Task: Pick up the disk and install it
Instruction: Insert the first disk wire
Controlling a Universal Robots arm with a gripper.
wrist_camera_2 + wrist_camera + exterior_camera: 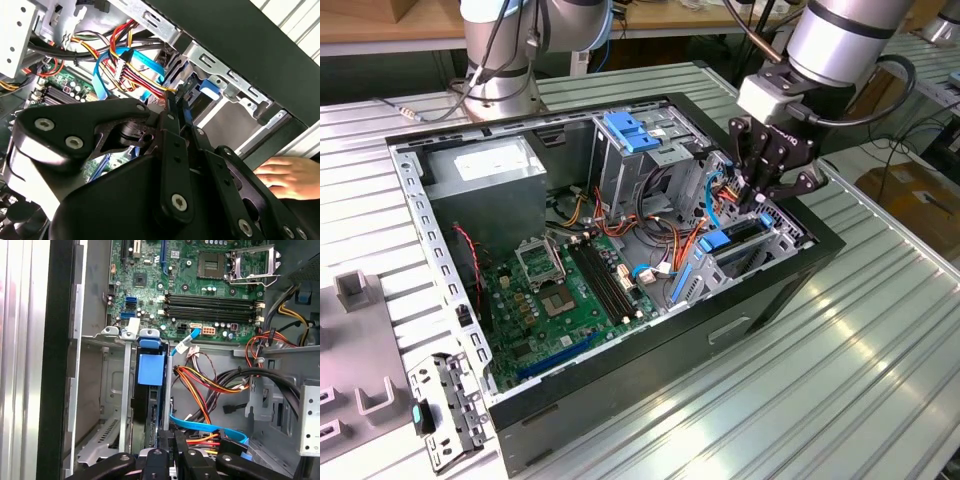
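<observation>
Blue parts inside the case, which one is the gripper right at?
The disk, blue-framed and standing on edge in the bay under the gripper. The blue latch tops the far drive cage; the blue slot lies on the motherboard.

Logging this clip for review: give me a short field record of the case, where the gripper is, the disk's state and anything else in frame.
case: open computer case lying on a ribbed metal table, motherboard exposed
gripper: gripper down in the drive bay at the exterior view's right
disk: disk standing on edge in the bay slot, blue carrier end showing, directly below the gripper
other: a person's hand beside the case
</observation>
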